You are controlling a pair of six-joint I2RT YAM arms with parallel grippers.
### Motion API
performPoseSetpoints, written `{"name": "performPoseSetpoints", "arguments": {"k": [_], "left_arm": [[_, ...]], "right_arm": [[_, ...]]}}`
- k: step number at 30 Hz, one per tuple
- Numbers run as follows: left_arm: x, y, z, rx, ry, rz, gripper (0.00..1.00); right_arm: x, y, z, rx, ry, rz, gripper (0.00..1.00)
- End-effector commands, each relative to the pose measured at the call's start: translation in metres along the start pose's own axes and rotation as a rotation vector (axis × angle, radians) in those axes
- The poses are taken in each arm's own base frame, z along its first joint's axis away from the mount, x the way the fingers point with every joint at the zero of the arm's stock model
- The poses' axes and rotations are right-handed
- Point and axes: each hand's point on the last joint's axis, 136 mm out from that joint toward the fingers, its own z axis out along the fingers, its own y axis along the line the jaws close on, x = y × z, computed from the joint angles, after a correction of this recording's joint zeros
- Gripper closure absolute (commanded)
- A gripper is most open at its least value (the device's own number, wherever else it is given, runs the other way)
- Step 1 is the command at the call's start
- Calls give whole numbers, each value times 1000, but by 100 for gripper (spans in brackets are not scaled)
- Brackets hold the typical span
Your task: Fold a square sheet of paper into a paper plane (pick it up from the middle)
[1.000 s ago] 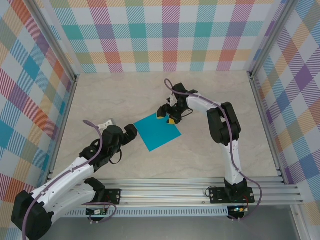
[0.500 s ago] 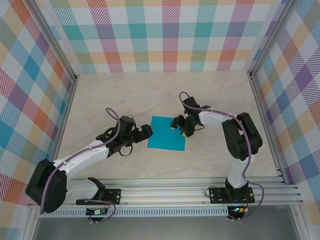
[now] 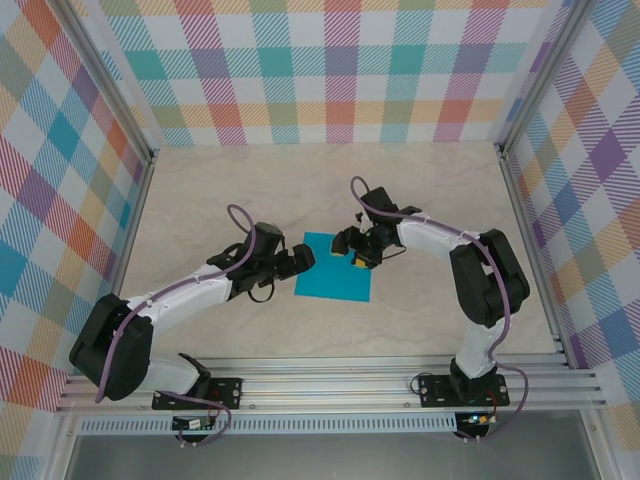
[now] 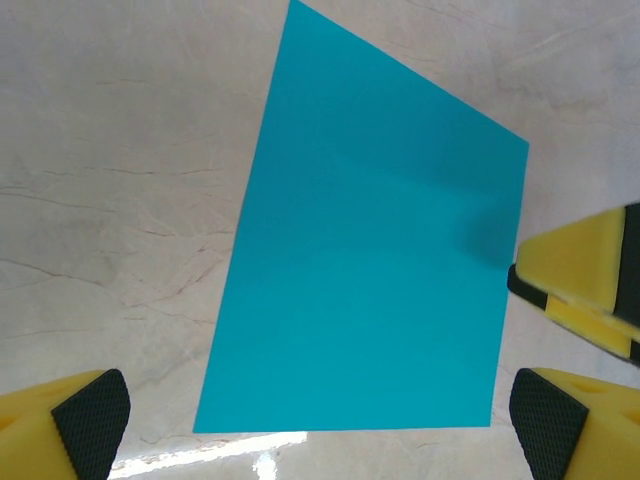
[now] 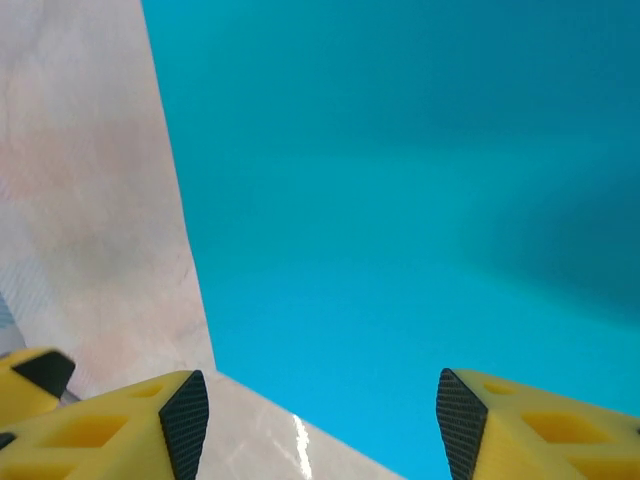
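Note:
The square sheet of paper (image 3: 331, 274) is teal-blue and lies flat and unfolded on the pale marbled table. My left gripper (image 3: 301, 258) hovers open at the sheet's left edge; in the left wrist view its yellow fingertips (image 4: 92, 418) straddle the near edge of the sheet (image 4: 370, 270). Over the sheet's far right corner my right gripper (image 3: 357, 253) stands open. Its fingers (image 5: 186, 420) are spread above the sheet (image 5: 400, 200), with nothing between them. There is no paper plane.
Checked walls with aluminium posts (image 3: 152, 160) close in the table (image 3: 250, 190) at the back and on both sides. A rail (image 3: 340, 385) with both arm bases runs along the near edge. Bare tabletop surrounds the sheet.
The sheet slid right and turned square to the table. My left arm reached right up to its left edge. The right gripper followed the sheet's far right corner and narrowed slightly.

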Motion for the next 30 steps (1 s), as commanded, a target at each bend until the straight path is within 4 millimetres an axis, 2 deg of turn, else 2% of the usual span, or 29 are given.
{"name": "performPoseSetpoints", "arguments": {"k": [1,5,8,13,18,21,26,28,30], "left_arm": [[-6,-1,-10,-12,-30,4,0],[-3,-3,-11,3,-20,13,0],[-2,-5,-10,15,-11,18,0],[-1,-9,-8,28,-1,22,0],[-2,-11,-11,33,0,38,0],[-1,-9,-13,31,-3,47,0],[-4,-6,-15,17,-21,51,0],[-7,0,-16,-13,-41,31,0],[-9,9,-16,-55,-59,4,0]], "right_arm": [[24,-8,8,-4,79,-16,36],[40,-34,14,70,129,-38,36],[42,-48,12,138,139,-100,36],[42,-69,9,243,194,-251,36],[30,-86,5,320,204,-354,36],[20,-82,1,334,182,-402,35],[12,-34,-19,197,122,-381,26],[0,-27,-29,223,45,-303,22],[-6,-24,-33,257,-22,-213,1]]}}
